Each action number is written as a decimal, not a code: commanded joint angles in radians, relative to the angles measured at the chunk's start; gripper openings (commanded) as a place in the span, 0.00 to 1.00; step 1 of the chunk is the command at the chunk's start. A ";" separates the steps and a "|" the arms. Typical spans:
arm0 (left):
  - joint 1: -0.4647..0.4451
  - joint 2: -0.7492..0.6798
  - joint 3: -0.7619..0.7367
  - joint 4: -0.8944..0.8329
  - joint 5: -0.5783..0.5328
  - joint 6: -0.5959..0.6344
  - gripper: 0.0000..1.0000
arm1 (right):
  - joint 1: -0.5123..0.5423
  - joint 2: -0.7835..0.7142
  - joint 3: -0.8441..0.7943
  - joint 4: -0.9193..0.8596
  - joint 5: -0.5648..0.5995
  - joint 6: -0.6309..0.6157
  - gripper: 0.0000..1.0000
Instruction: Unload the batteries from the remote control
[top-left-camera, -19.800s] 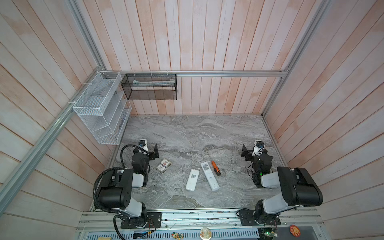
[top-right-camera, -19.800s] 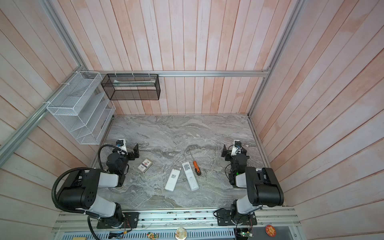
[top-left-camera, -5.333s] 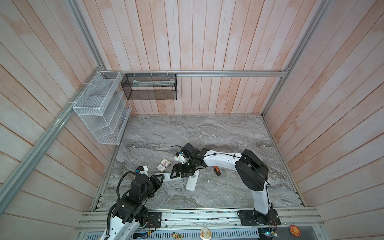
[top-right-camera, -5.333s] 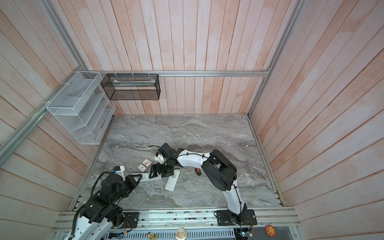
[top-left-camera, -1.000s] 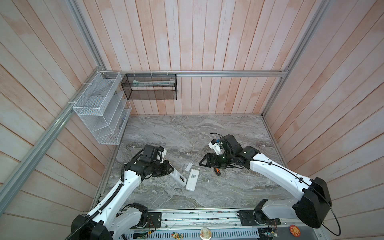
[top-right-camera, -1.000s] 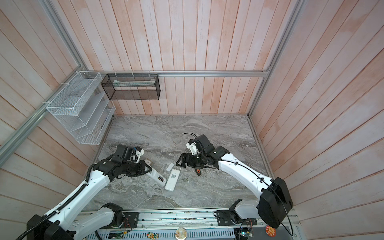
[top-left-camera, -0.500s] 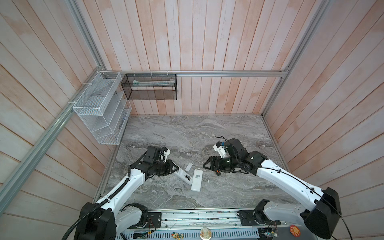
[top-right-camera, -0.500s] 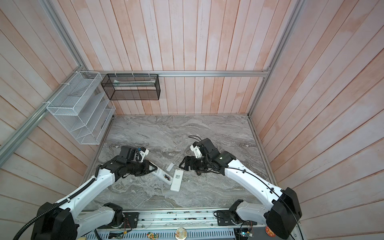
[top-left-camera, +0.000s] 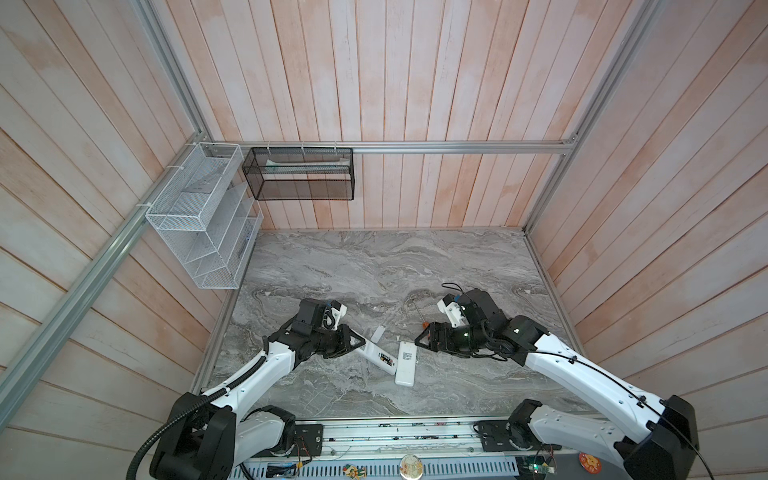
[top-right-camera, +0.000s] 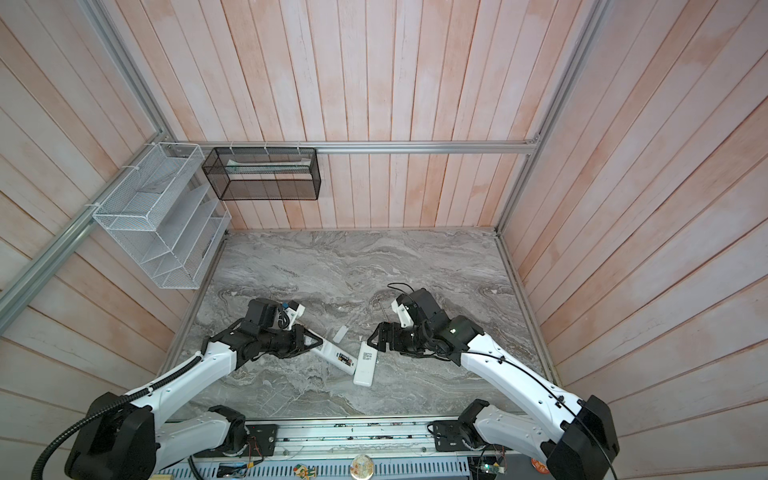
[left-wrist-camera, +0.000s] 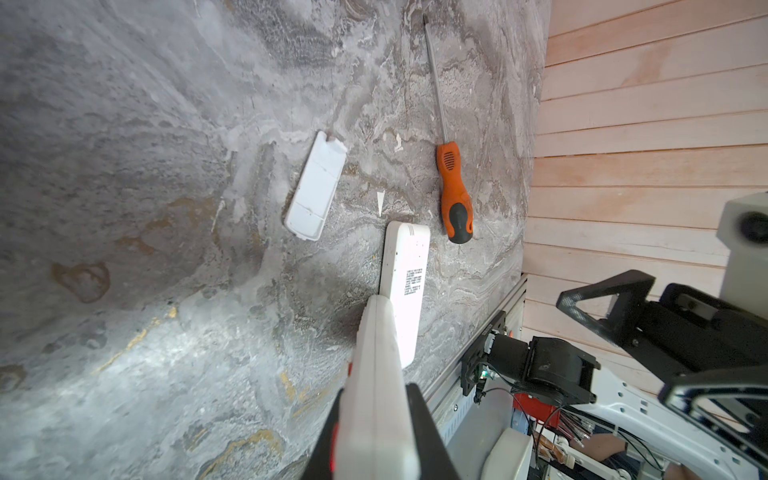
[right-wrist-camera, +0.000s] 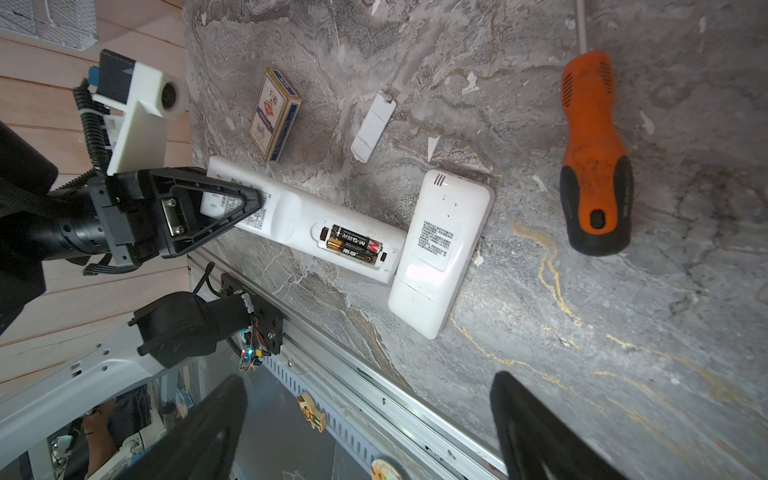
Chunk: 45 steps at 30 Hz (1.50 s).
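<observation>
**Battery bay open, cells yet to come out.** The robot's left hand (right-wrist-camera: 254, 203) gripped a long white remote control (right-wrist-camera: 299, 216) by one end. Its jaws were drawn narrow on the case and the remote's back was turned up. The cover (right-wrist-camera: 374, 126) lay off on the grey marbled counter (right-wrist-camera: 623, 332), just beyond the remote and near a small card box (right-wrist-camera: 274, 114).

In the uncovered bay towards the remote's free end sat the batteries (right-wrist-camera: 353, 247). Two black cells with gold and red markings lay side by side, neither of them lifted. That free end touched the side of a second, shorter white remote (right-wrist-camera: 440, 249), which lay back-up on the counter and appeared closed. An orange-handled screwdriver (right-wrist-camera: 594, 158) lay apart on the far side of the shorter remote.

The right hand (top-left-camera: 419, 341) hung low over the counter with its jaws spread wide and nothing between them. It pointed at the two remotes and was close to the shorter one.

Removing the cover looked finished, and pulling out the cells had not begun. The left hand appeared to be steadying the remote for its partner.

The next move would probably ask the right hand to close in over the bay, narrow its jaws and catch one cell at an end to tip it out of its seat. The bay looked snug and the shorter remote crowded its end, so the approach would need care. The left hand's grip would also have to hold firm so that the case did not swing.
</observation>
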 joint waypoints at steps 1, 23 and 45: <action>-0.008 0.038 -0.052 -0.101 -0.096 -0.002 0.12 | 0.006 -0.012 -0.021 0.021 0.018 0.021 0.92; 0.014 0.151 -0.055 -0.144 -0.199 -0.017 0.51 | 0.007 0.017 -0.027 0.030 0.042 0.003 0.93; 0.017 -0.030 0.012 -0.243 -0.197 -0.097 1.00 | 0.001 0.169 0.123 -0.145 0.174 -0.132 0.93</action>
